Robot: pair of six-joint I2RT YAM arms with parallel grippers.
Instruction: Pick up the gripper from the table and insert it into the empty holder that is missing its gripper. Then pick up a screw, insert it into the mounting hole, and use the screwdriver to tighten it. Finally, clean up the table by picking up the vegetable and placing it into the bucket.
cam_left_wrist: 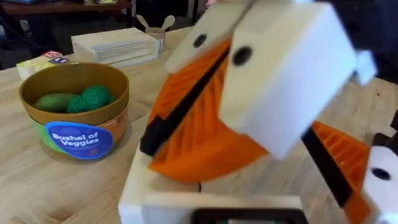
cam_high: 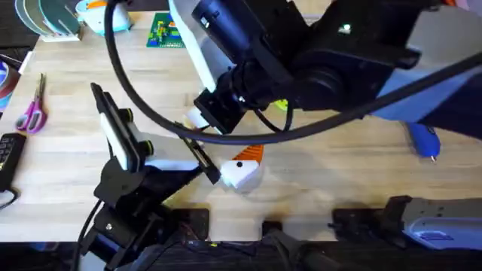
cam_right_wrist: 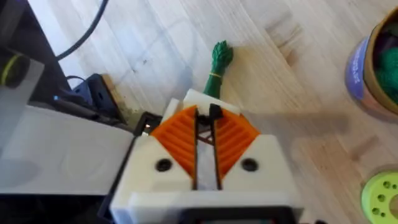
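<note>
My left gripper [cam_high: 239, 173] lies low at the table's middle, a white holder block [cam_high: 238, 176] with an orange gripper wedge [cam_high: 250, 153] at its tip. In the left wrist view, white blocks [cam_left_wrist: 280, 74] with orange ribbed wedges [cam_left_wrist: 199, 143] sit very close. My right gripper [cam_right_wrist: 205, 143] is shut, its orange pads [cam_right_wrist: 177, 134] pressed together above the wood. A green vegetable [cam_right_wrist: 217, 59] lies on the table just beyond it. The tan bucket [cam_left_wrist: 74, 121] [cam_right_wrist: 376, 68] holds green vegetables [cam_left_wrist: 81, 99]. The blue screwdriver [cam_high: 424, 139] lies at the right. The screw is out of view.
The right arm rises large and dark across the overhead view. A green disc with holes [cam_right_wrist: 380, 196] lies near the bucket. Pink scissors [cam_high: 32, 111] lie at the left and a green plate [cam_high: 162, 30] at the back. A stack of white boards [cam_left_wrist: 115, 46] stands behind the bucket.
</note>
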